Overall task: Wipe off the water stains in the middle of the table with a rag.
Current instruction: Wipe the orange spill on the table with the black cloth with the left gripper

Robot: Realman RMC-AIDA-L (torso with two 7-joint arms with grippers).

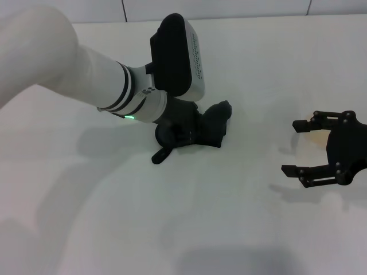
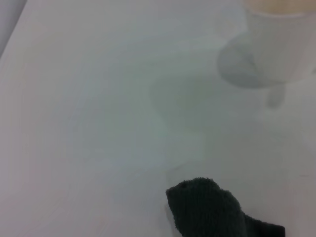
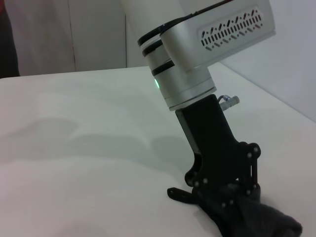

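Observation:
The dark rag point(image 1: 215, 123) lies bunched on the white table point(image 1: 114, 217) near its middle, with its black loop strap point(image 1: 160, 156) sticking out towards me. My left gripper point(image 1: 192, 132) presses down into the rag and is shut on it. The right wrist view shows its fingers point(image 3: 232, 202) buried in the cloth point(image 3: 261, 219). One rag corner point(image 2: 207, 207) shows in the left wrist view. My right gripper point(image 1: 298, 146) rests open at the table's right side. The faint orange tint point(image 1: 313, 139) between its fingers is the top of a pale cup.
A grey-white tiled wall point(image 1: 229, 8) runs behind the table's far edge. In the left wrist view a pale blurred cylinder shape point(image 2: 276, 44) with an orange-tinted top stands beyond the rag and casts a round shadow.

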